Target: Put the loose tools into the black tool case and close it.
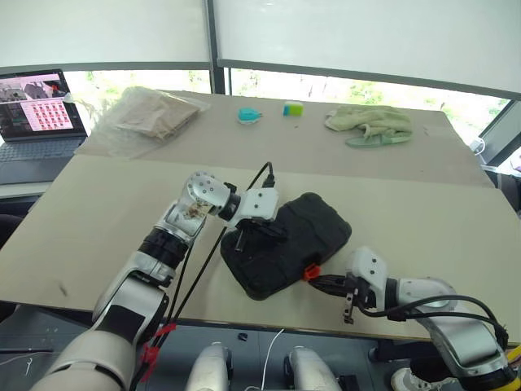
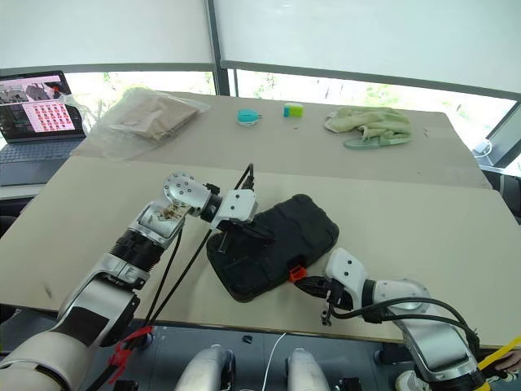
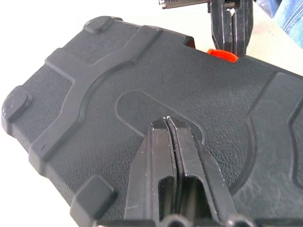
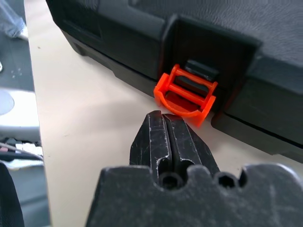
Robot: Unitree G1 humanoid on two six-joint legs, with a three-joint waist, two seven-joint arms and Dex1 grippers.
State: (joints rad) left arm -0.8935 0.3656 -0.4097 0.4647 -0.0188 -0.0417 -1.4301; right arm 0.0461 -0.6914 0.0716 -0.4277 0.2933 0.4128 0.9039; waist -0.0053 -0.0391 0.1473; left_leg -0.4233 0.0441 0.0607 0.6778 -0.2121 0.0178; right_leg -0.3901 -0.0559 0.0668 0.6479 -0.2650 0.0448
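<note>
Silver-grey arm shells, black ribbed forearm sections. Black cables (image 1: pixel 199 269) loop along left arm, beside the black tool case (image 1: pixel 289 244); red tie (image 1: pixel 155 346) lower down. Black fingers (image 4: pixel 165 142), screw holes at base.

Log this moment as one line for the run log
case: black tool case lid down | latch: orange latch hanging open | left gripper: shut, pressing lid | right gripper: shut, at latch

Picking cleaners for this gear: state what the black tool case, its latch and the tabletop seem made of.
Black tool case: likely moulded plastic, matte, with a pebbled grain and raised ribs on the lid.
Orange latch: apparently smooth plastic, slightly glossy, with thin moulded bars.
Tabletop: beige, flat and matte; laminate or painted board, can't tell which.
</note>
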